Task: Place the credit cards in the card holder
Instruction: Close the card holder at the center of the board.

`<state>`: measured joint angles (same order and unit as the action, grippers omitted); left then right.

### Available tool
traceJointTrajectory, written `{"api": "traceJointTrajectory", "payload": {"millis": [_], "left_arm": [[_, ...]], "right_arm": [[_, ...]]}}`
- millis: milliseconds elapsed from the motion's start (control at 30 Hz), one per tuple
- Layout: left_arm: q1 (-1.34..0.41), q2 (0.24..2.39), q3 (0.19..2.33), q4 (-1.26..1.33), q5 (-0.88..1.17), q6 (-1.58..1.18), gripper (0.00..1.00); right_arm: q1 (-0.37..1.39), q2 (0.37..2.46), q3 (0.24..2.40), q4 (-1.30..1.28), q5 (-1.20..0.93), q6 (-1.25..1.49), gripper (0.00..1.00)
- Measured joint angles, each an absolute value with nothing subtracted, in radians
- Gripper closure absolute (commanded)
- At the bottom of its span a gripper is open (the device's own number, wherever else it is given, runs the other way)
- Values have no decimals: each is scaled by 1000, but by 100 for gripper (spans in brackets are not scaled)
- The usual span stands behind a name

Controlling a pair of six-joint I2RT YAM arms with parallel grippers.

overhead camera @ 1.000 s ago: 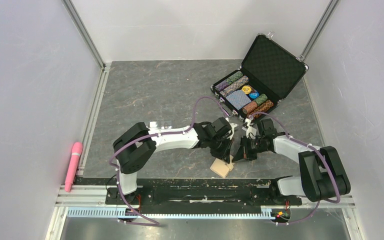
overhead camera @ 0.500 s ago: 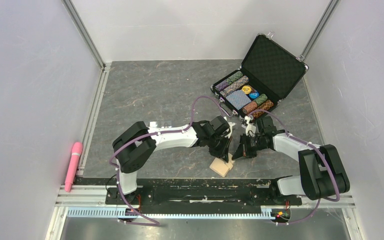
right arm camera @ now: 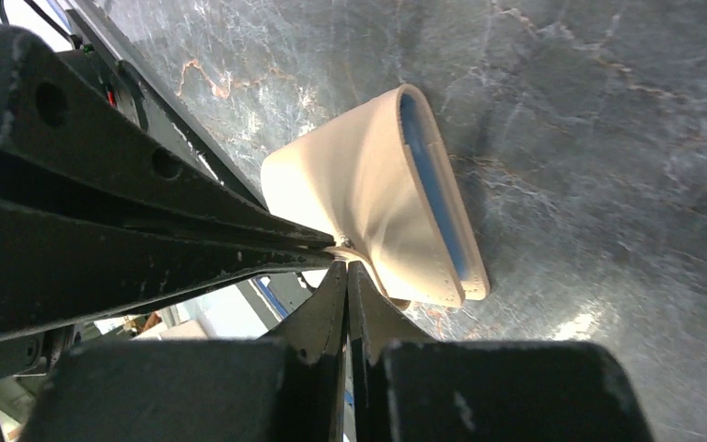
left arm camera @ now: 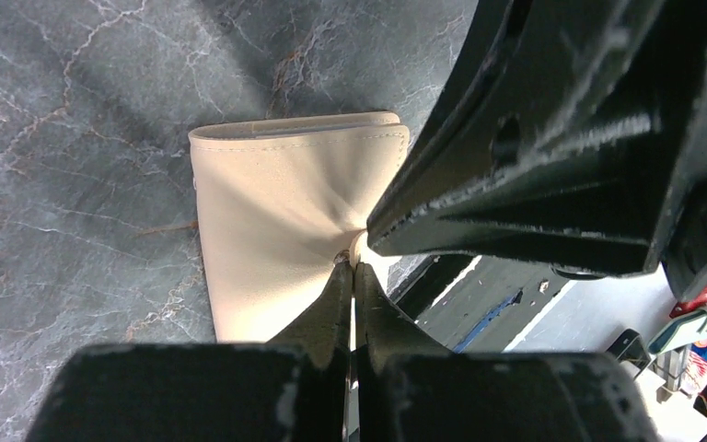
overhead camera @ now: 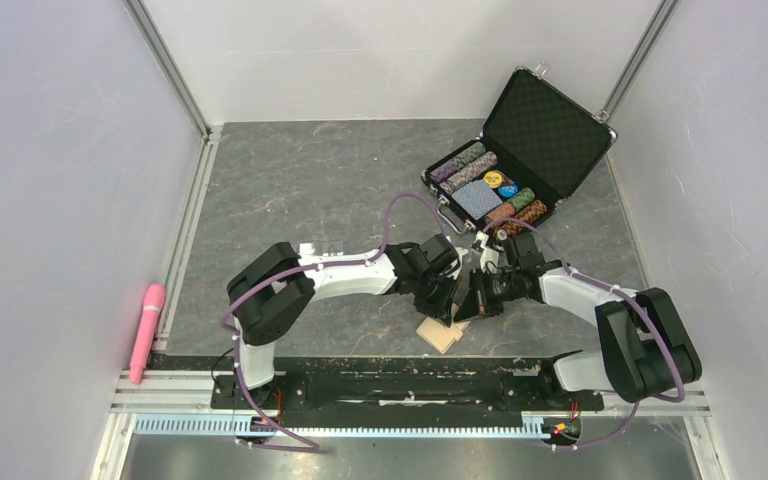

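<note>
The card holder was seen to be of tan leather-look material, smooth and matt, stitched along its edges; its lining was shown as light blue and smooth; the tabletop was finished like dark veined stone with a faint sheen; the left gripper and right gripper were formed of black, matt, scuffed hard material; the case was black, metal-edged and quilted inside.

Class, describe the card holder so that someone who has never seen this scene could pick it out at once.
On the grey marbled table, look near the front edge, where the left gripper and right gripper meet. Both pinch the card holder: a small folded tan wallet with blue lining at its edge, unlike the big black case far right.
</note>
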<state>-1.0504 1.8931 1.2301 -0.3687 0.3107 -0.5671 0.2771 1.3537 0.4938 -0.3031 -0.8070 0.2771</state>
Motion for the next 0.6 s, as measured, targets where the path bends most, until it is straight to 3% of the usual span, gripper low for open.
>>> {"api": "traceJointTrajectory", "payload": {"millis": [200,333,600], "left_arm": [[-1050,1894,1230,-371,285,-567,95],[-1050,1894,1230,-373,277,-566,80],[-1049,1893,1230,-374,263,-566,66]], "right_arm": [[306,1355,494,-297,-803,281,100],[315,1372,495,-308,-771,278,100],[336,1465,538,-341,-767,278,100]]}}
